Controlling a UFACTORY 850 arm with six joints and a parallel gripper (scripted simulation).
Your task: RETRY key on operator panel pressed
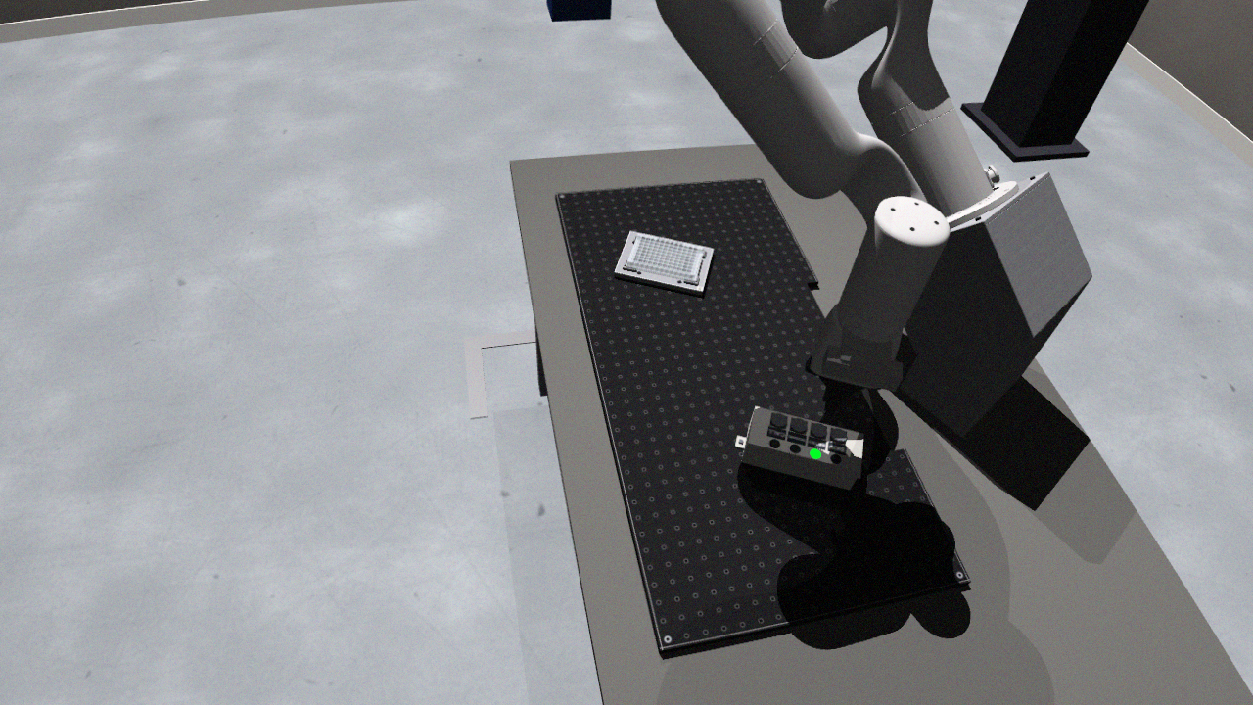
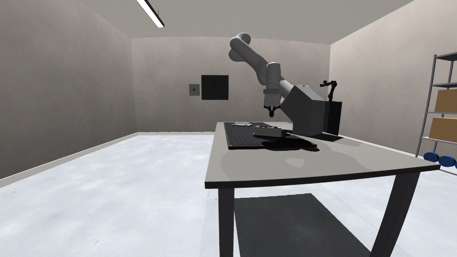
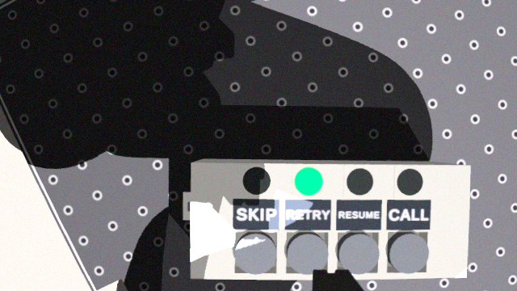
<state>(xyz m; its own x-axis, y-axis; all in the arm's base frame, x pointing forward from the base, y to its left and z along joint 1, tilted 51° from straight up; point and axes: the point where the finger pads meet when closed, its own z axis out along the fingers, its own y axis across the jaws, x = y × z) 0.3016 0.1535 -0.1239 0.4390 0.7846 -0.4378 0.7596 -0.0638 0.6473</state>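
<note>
Wrist view: panel (image 3: 448, 210) sits on the dotted mat on the counter, RETRY lamp (image 3: 308, 181) green, other three dark. Pincer (image 2: 271, 114) hangs above, fully closed, holding nothing; best to lift straight away, brushing no neighbouring key.

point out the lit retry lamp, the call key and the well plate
RETRY lamp (image 3: 308, 181), wrist view, centre of the green disc.
CALL key (image 3: 408, 252), wrist view, middle of the round grey cap.
well plate (image 1: 663, 258), top view, middle of its grid of wells.
</note>
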